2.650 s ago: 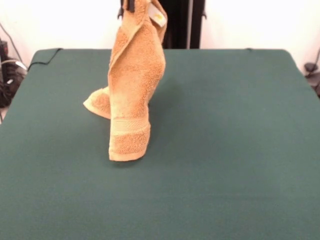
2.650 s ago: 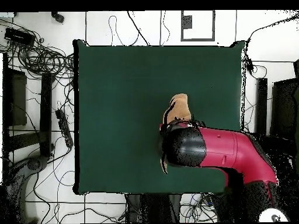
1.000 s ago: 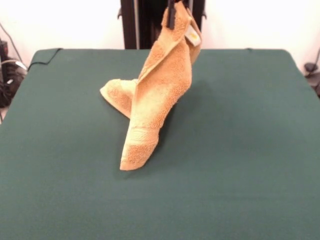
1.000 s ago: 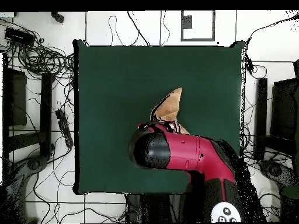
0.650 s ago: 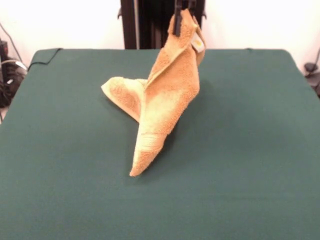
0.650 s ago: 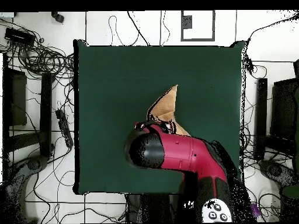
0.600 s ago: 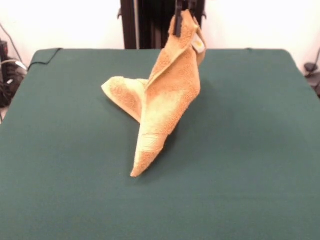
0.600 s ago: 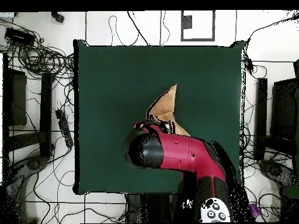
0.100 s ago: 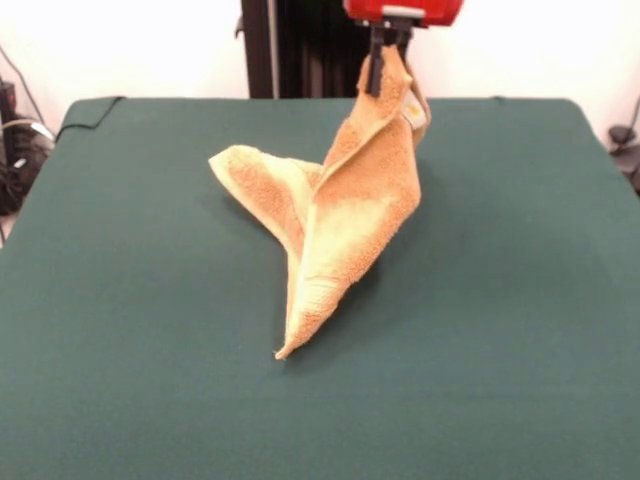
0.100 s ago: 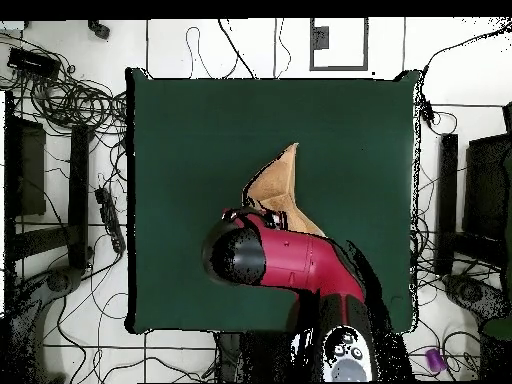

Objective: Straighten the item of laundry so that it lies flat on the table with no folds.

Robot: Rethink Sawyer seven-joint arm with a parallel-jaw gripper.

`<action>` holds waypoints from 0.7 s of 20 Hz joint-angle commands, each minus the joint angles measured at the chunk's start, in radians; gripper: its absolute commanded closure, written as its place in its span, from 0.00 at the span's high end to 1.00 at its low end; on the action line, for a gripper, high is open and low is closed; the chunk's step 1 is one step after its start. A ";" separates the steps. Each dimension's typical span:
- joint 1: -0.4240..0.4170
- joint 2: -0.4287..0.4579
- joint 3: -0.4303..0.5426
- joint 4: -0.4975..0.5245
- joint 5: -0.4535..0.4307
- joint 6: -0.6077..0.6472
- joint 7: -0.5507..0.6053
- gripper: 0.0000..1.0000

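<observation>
Only the front view showed the tool [image 9: 383, 68] itself: dark fingers [image 9: 374, 72] came down from a red housing at the top edge and were pressed together on the uppermost corner of the towel [image 9: 340, 215]. They pinched the cloth there, and a small white label [image 9: 412, 117] hung just beside and below the grip. From that pinched corner the towel draped down as a folded, tent-like shape. One narrow end reached toward the camera and tapered to a point that lay on the table [image 9: 130, 330]. A second flap spread out to the picture's left and rested on the green cloth, its pale inner face turned upward. A flat woven band crossed the narrow lower part, near the tip.

Looking straight down, the overhead view hid the grip completely. The red and black arm [image 10: 290, 262] covered the tool and the raised corner, so the fingers could not be seen there at all. What that view did give was the towel's [image 10: 276, 185] place on the table [image 10: 180, 140]: it sat near the middle, somewhat toward the side nearest the robot's base. Its pointed end stuck out beyond the arm toward the far edge, and a small wedge of cloth showed beside the arm. The towel was still folded and partly lifted, not flat.
</observation>
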 commanded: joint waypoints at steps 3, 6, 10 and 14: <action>0.100 0.064 -0.006 0.062 0.117 -0.054 0.350 0.00; 0.122 0.074 -0.007 0.068 0.152 -0.064 0.373 0.00; 0.134 0.081 0.003 0.080 0.195 -0.080 0.394 0.00; 0.147 0.088 0.011 0.089 0.231 -0.093 0.420 0.00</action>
